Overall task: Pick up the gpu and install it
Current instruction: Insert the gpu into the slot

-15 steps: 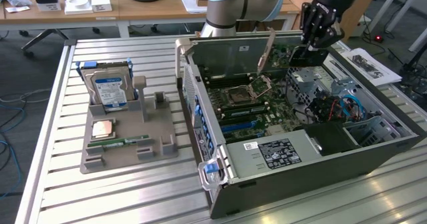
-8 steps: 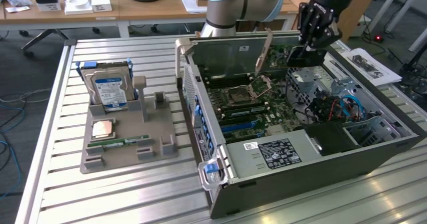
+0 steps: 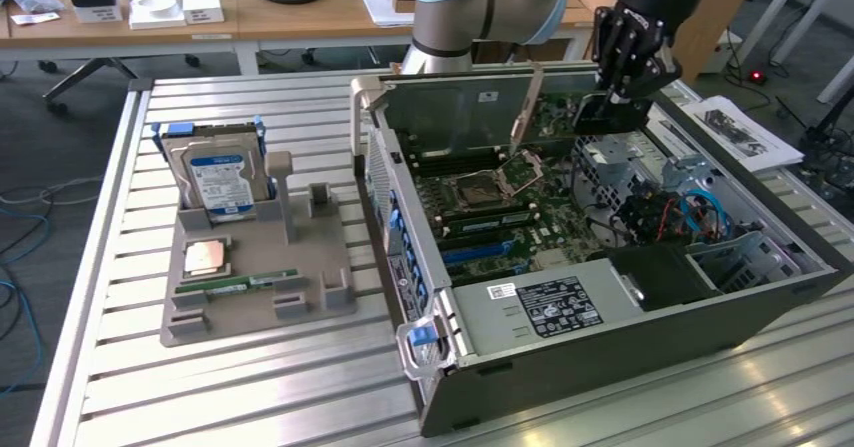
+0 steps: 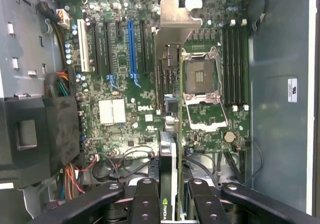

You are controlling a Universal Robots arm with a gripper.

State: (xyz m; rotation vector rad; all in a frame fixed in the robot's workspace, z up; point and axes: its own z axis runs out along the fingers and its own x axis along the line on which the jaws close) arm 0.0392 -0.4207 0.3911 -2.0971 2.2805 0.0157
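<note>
**One card clamped in the claw above the open case**

One arm reaches over the computer case, which lies on its side with the lid off on a slatted metal table. The gripper hangs at the far end of the case, about level with its upper rim. Its fingers are pressed together on the gpu, one on each face of the card.

From the wrist view the gpu is seen edge-on, a thin dark board with a green logo near the fingers and its silver bracket at the far end. It is held in the air over the motherboard. Its edge runs between the row of expansion slots and the CPU socket, close beside the socket. It sits apart from the long blue slot and is not seated in any slot.

Towards the exterior view's left, well apart from the case, a grey holder stands on the table. A hard drive with a blue label stands upright in the holder's far end. A copper-coloured chip lies flat in front of the drive, and a narrow green memory stick lies nearer the holder's front edge.
</note>
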